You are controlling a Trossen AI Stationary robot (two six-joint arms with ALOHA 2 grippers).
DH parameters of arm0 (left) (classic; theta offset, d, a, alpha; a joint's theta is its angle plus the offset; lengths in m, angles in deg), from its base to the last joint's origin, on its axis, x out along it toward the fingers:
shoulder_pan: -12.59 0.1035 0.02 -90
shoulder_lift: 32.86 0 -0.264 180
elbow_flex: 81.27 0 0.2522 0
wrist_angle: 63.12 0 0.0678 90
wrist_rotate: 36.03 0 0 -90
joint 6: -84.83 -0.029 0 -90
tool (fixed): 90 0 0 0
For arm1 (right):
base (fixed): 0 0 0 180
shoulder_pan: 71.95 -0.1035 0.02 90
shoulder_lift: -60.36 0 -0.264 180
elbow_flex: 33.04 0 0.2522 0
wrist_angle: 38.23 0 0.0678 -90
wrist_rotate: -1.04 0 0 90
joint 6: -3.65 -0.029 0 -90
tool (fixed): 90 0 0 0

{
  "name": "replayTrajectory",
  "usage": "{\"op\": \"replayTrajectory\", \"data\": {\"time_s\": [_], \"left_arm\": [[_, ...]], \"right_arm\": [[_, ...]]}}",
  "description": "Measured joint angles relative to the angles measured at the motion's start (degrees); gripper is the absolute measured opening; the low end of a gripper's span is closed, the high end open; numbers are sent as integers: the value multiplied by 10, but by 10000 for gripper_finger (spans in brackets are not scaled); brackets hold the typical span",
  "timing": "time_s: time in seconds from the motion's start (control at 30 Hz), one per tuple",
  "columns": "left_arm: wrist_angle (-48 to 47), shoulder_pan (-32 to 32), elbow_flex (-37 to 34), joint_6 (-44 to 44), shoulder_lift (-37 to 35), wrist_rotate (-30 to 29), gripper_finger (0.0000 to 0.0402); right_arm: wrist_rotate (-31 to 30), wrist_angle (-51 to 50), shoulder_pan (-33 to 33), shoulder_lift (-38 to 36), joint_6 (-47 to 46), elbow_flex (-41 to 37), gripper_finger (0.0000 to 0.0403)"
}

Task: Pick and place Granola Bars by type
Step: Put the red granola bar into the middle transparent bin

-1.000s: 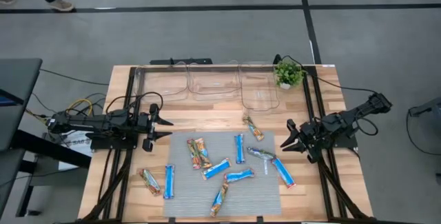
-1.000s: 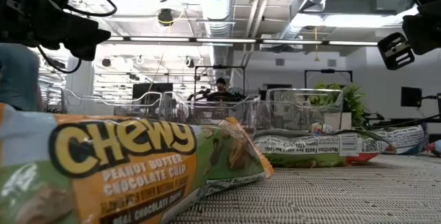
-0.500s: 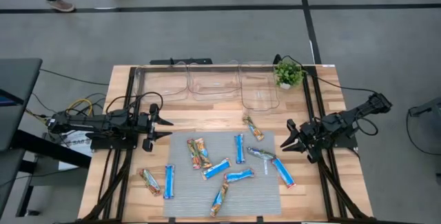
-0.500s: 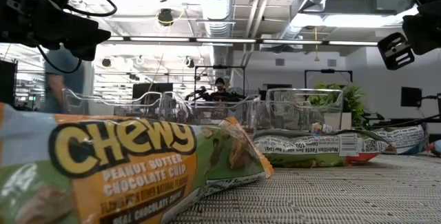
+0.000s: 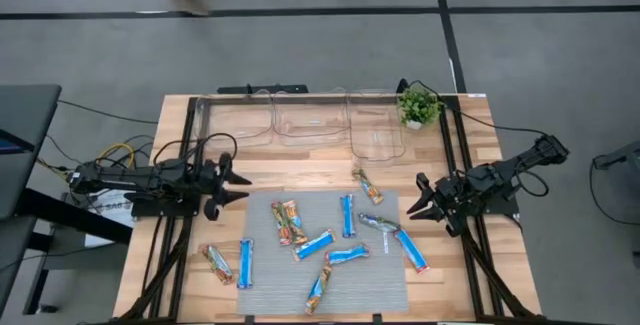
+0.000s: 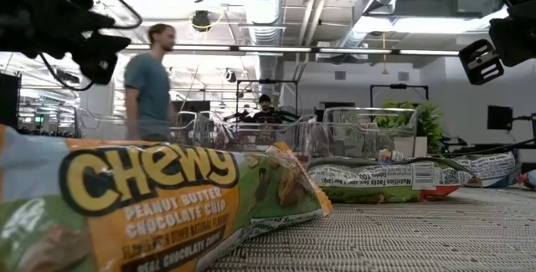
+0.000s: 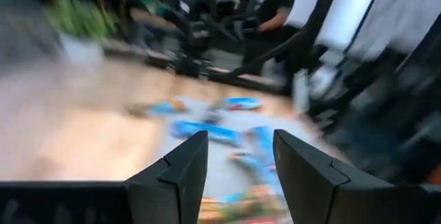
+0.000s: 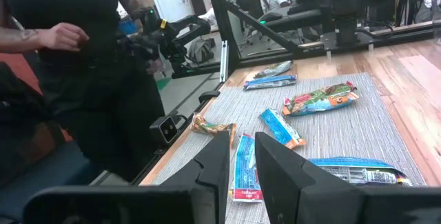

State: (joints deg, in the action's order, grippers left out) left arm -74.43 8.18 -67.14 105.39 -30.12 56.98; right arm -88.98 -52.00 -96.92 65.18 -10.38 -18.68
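I am looking down on the counter point(image 5: 300, 173). At nine o'clock my left arm is lying level over the counter's edge, its left claw point(image 5: 232, 185) pointing toward three o'clock, released, gripping nothing. At the centre the Granola Bars point(image 5: 315, 245) are lying scattered on the grey mat point(image 5: 385, 275), with two off its nine o'clock edge and one at its one o'clock corner. At three o'clock my right arm is stretching in low, its right claw point(image 5: 418, 203) clenched on nothing, aiming toward nine o'clock beside the mat.
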Motion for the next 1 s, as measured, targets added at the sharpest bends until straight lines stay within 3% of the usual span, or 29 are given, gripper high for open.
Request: {"op": "replayTrajectory", "data": {"time_s": [0.17, 0.37, 0.6, 0.8, 1.0], "left_arm": [[3, 0, 0, 307, 0, 14, 158], [0, 0, 0, 498, 0, -4, 158], [-15, 0, 7, 540, 1, 13, 158], [-146, 0, 80, 507, 54, 8, 158], [-272, -3, 181, 506, 159, 6, 158]], "right_arm": [[0, 0, 0, 0, 0, 0, 62], [0, 0, 0, 0, 0, 0, 62], [0, 0, 0, 0, 0, 0, 62], [0, 0, 0, 0, 0, 0, 62], [0, 0, 0, 0, 0, 0, 62]]}}
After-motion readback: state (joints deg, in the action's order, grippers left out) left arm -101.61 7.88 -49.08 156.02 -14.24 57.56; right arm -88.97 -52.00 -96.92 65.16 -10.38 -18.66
